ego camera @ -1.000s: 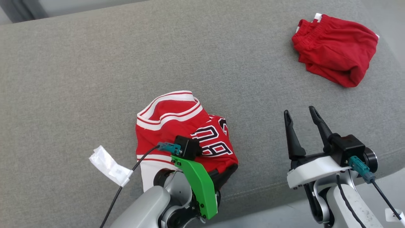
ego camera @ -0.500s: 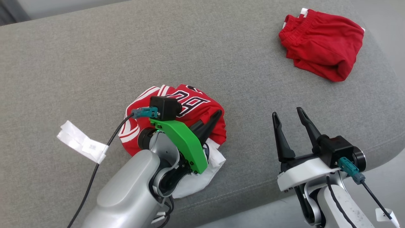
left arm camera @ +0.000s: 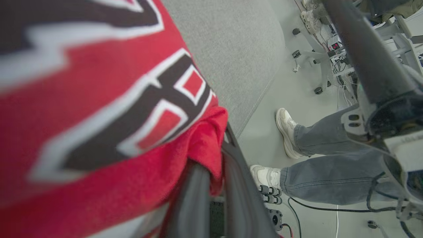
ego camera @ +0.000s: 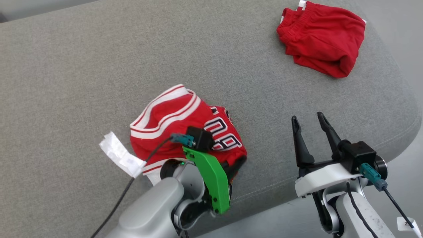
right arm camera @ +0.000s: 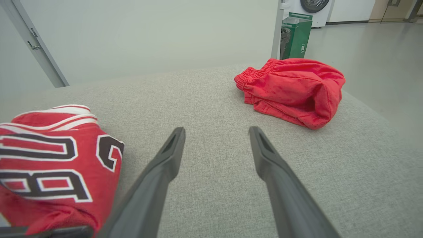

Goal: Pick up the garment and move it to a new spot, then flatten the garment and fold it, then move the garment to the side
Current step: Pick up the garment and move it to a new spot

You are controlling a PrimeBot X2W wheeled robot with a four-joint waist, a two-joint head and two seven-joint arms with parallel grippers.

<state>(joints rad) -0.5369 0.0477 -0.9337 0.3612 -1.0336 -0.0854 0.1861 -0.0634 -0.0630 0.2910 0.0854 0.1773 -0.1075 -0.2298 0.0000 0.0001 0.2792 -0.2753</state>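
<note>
Left edge, head view: white tag [ego camera: 120,158] on the left arm's black cable [ego camera: 125,195], sitting just left of the jersey.

Jersey [ego camera: 172,122]: red, white-striped trim, black-and-white lettering facing up. It's bunched in a heap on the grey cushion [ego camera: 82,82], left of centre, close to the front edge. Can't tell if any of it is lifted clear of the fabric.

Left gripper [left arm camera: 218,172]: fingers [left arm camera: 243,195] clamped on a fold of the jersey's red hem. In the wrist view the cloth is pinched between them and drapes over the left one. In the head view the green wrist bracket sits over the jersey's near-right corner.

Left wrist view, background right: a person standing on the floor [left arm camera: 264,109] beside the cushion, in grey jeans and pale shoes [left arm camera: 287,132].

Right gripper [ego camera: 308,119]: fingers spread apart, holding nothing, hovering over bare cushion near the front edge, well right of the jersey, tips pointing away from the robot.

Far right corner: red shorts [ego camera: 322,41], crumpled, lying on the cushion well apart from both grippers and the jersey.
</note>
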